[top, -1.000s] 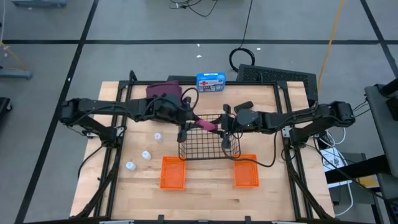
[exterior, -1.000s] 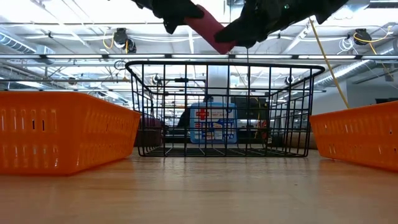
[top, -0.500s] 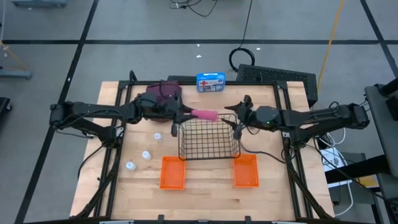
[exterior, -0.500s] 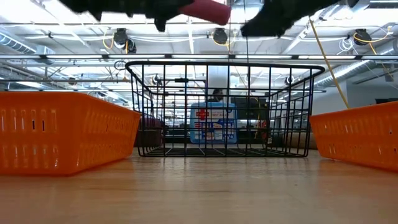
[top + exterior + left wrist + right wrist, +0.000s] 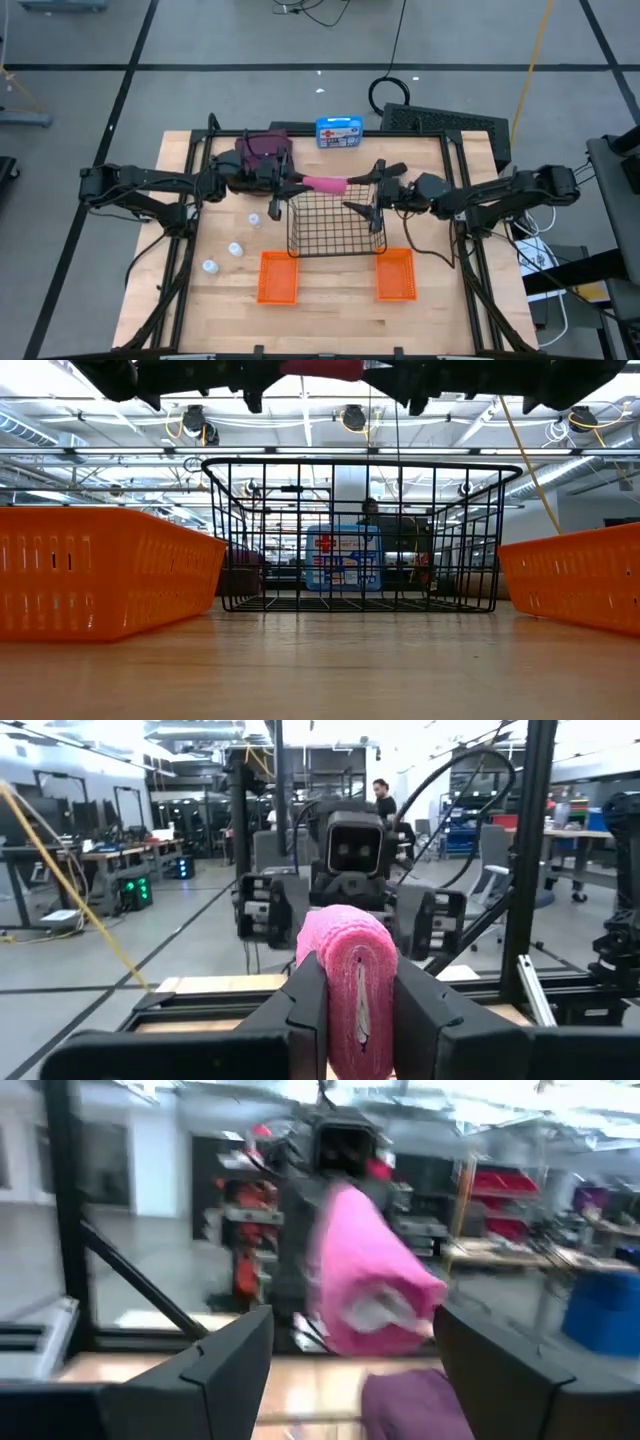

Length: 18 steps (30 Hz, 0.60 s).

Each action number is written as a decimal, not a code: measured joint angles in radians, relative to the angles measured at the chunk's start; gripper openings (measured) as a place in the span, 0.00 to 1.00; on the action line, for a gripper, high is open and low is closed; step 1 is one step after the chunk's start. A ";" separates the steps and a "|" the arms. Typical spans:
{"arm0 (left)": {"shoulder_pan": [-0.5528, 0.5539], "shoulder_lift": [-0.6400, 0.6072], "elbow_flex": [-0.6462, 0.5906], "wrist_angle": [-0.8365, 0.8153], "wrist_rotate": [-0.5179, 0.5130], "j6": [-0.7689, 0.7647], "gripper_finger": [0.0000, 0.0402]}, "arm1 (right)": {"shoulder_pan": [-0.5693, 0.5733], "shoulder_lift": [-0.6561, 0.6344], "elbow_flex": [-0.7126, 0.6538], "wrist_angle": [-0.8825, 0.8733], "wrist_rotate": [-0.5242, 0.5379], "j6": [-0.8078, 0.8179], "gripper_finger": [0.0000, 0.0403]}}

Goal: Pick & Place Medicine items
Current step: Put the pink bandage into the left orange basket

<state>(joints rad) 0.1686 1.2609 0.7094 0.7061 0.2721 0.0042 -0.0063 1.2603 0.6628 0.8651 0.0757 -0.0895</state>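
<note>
The small pink cylinder (image 5: 323, 183) hung over the back edge of the black wire basket (image 5: 335, 222), clamped between the fingers of the left gripper (image 5: 297, 184) and sticking out toward the right gripper (image 5: 371, 190). That right gripper stood spread wide, holding nothing, just beside the cylinder's free end over the same basket's back right corner.

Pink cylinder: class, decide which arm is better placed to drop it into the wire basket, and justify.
Left. The left gripper already clamps the pink cylinder over the wire basket's rim; the right gripper is open, holding nothing.
</note>
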 joint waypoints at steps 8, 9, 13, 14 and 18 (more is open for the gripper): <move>-0.002 0.000 0.000 0.000 0.003 -0.001 0.16 | -0.005 0.049 0.000 0.122 -0.001 0.001 0.61; -0.002 0.000 0.000 0.000 0.010 -0.001 0.16 | -0.007 0.050 0.000 0.122 0.001 0.007 0.61; -0.001 0.000 0.000 0.001 0.013 -0.013 0.16 | -0.017 0.049 0.000 0.126 -0.002 0.025 0.57; -0.002 0.000 0.000 0.000 0.012 -0.014 0.16 | -0.019 0.049 0.000 0.125 -0.003 0.025 0.56; -0.001 0.001 0.000 0.001 0.012 -0.014 0.16 | -0.019 0.049 0.010 0.114 -0.003 0.025 0.51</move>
<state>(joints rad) 0.1673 1.2616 0.7097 0.7073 0.2840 -0.0095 -0.0254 1.3098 0.6725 0.9787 0.0727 -0.0643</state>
